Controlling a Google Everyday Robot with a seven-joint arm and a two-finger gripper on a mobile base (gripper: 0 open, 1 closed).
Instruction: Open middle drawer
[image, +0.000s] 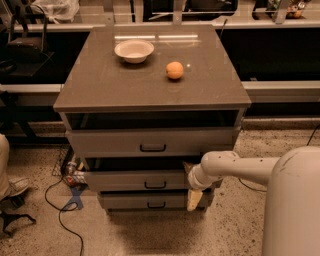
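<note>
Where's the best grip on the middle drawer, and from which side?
The small black handle centred on the middle drawer front, approached straight from the front: the face is otherwise flat. The gripper sits at the drawer's right end, off the handle.

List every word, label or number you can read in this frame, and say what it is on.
None: no readable text shows on the cabinet top, the bowl, the orange, the middle drawer or the robot arm.
The gripper, at the right end of the middle drawer's front, carries no legible marking either.
</note>
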